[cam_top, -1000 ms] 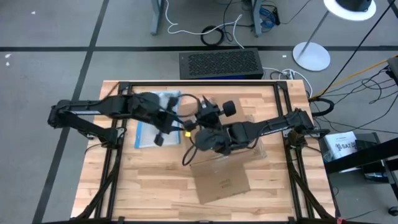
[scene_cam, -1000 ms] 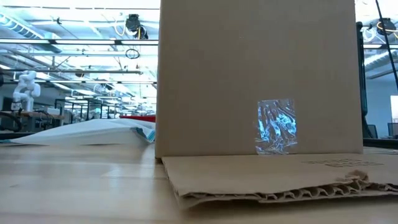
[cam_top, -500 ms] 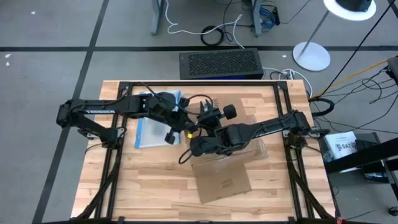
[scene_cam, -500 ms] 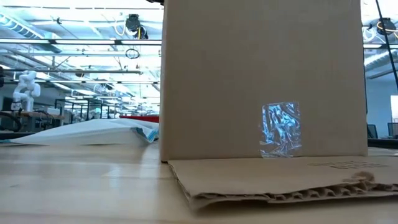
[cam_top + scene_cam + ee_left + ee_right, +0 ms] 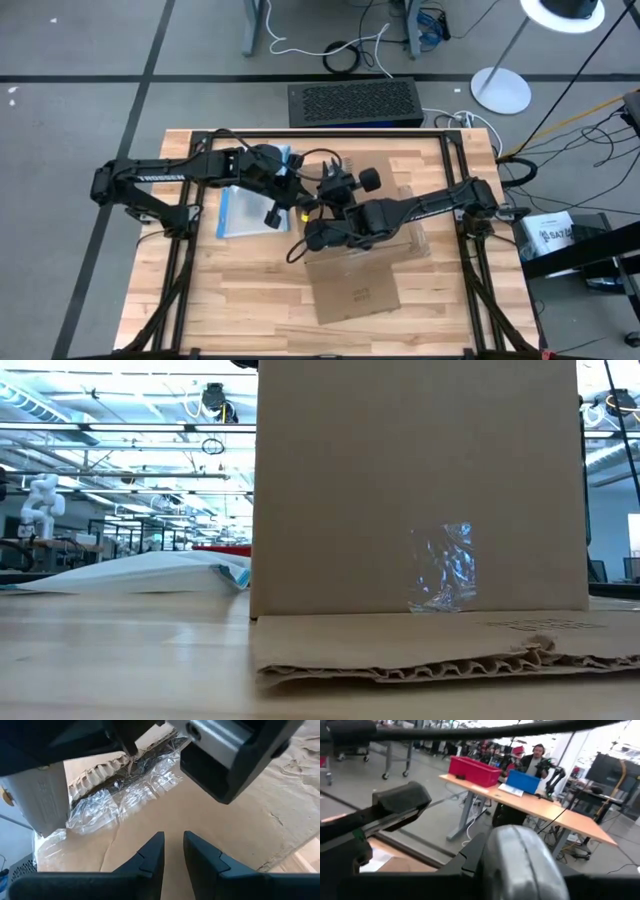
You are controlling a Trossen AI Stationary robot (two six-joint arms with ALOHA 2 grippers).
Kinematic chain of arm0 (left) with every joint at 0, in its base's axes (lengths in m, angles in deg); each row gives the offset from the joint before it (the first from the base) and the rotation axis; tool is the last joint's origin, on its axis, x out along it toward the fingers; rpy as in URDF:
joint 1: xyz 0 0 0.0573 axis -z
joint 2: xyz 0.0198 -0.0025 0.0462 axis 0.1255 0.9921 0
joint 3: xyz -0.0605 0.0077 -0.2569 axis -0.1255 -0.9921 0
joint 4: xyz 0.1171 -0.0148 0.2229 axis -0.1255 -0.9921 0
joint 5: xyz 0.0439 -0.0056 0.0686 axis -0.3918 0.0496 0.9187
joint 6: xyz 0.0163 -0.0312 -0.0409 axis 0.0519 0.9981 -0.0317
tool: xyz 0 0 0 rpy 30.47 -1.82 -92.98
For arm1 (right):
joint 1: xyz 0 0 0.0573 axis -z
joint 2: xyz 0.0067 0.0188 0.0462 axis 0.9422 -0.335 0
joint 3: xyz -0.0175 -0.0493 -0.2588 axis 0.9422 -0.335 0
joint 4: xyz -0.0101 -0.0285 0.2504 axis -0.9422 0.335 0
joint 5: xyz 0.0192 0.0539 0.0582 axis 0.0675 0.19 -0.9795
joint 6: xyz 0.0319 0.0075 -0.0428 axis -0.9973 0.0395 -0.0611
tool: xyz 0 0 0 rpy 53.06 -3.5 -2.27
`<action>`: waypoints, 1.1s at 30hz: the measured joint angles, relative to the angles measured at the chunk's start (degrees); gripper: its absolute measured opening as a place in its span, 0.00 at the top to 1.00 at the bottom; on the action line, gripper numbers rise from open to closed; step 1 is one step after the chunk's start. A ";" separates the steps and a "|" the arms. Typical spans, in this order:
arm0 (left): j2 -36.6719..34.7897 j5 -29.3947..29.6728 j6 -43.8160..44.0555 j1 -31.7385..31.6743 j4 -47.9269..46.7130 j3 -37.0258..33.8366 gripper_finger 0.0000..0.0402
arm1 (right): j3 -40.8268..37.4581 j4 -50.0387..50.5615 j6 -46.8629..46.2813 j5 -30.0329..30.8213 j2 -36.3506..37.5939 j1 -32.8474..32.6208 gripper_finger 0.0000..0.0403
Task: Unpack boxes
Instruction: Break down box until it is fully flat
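Since a moment ago, our left gripper [image 5: 277, 205] has edged toward the table's middle. Nearest in the low view, the carton's [image 5: 415, 490] folded-down flap [image 5: 430, 650] lies flat on the table [image 5: 120, 660] while the carton stands upright mid-table. Our left fingers [image 5: 150, 860] stand narrowly apart, pinching nothing, above cardboard and crumpled tape [image 5: 125, 790]. Our right gripper [image 5: 318, 232], at the carton, is not spread but nearly shut.

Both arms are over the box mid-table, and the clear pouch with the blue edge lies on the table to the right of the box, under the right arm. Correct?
Not quite. In the high view the clear pouch lies left of the box, under the left arm, not the right. The rest holds: both arms meet over the box mid-table.
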 joint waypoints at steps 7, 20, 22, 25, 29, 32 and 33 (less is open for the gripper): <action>0.07 -0.50 2.81 -1.29 -0.30 -0.04 0.80 | 0.02 3.07 -2.96 -2.70 0.19 -1.38 0.84; 0.09 -0.55 5.89 -2.06 -0.14 -0.15 0.80 | 0.02 5.69 -8.97 -6.21 0.21 -7.51 0.84; 0.09 -0.20 5.93 -2.08 -0.28 -0.15 0.80 | 0.02 5.69 -8.93 -6.67 0.21 -8.24 0.84; 0.07 0.64 6.08 -2.10 -1.07 -0.11 0.80 | 0.02 5.59 -8.56 -6.82 0.21 -8.94 0.84; -0.68 1.65 7.34 -2.09 -1.20 -0.13 0.80 | 0.00 5.38 -6.77 -5.96 0.21 -9.65 0.84; -2.10 3.11 8.87 -2.17 -1.09 -0.31 0.80 | 0.00 4.75 -5.43 -5.95 0.28 -9.80 0.84; -2.59 3.10 8.98 -2.21 -1.03 -0.21 0.80 | 0.00 4.44 -4.40 -5.97 0.43 -9.93 0.84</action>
